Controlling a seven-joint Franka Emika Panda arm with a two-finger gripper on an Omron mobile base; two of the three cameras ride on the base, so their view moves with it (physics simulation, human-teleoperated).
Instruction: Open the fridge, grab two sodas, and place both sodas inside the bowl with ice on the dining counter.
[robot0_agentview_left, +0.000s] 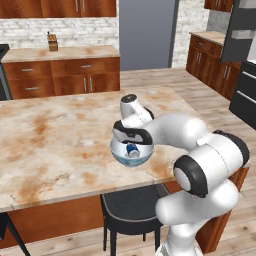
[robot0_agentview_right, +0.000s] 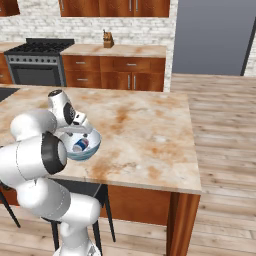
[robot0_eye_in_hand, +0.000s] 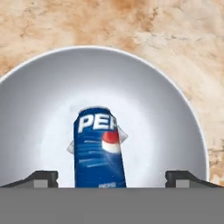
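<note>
cylindrical blue can (robot0_eye_in_hand: 99, 148) in round glassy bowl (robot0_eye_in_hand: 175, 100)

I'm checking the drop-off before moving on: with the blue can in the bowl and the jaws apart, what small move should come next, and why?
Probably lift the gripper straight up. In the hand view its jaws stand wide on either side of the blue can, apart from it, and the can sits in the bowl on the dining counter. A vertical retreat should avoid knocking the can or the bowl's rim.
</note>
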